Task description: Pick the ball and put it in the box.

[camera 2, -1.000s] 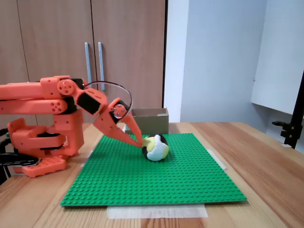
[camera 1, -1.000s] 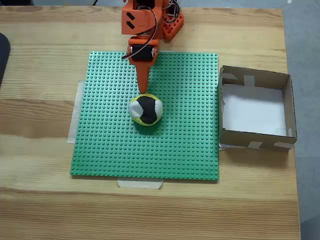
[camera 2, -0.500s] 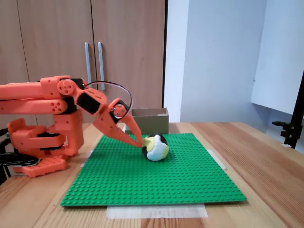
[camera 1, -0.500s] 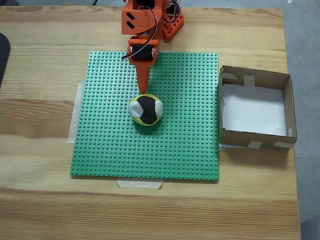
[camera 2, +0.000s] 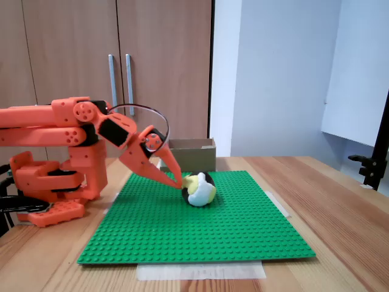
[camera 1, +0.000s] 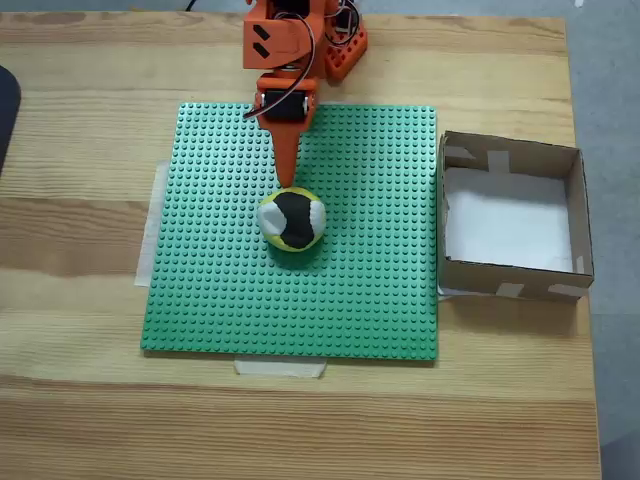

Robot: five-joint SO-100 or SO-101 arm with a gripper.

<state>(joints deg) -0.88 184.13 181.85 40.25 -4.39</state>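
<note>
One ball (camera 1: 292, 220) on plate (camera 1: 210, 300); end effector (camera 2: 180, 180) tip at ball, fingers shut. Grasp step; next needs firm clamp, lift toward box (camera 1: 575, 215).

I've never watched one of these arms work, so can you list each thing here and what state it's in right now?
Ball: resting on the green studded plate, not lifted.
Gripper: low, tips at the ball's edge; shut.
Cardboard box: open-topped, nothing inside, beside the plate.
Cupboard doors: closed.
</note>
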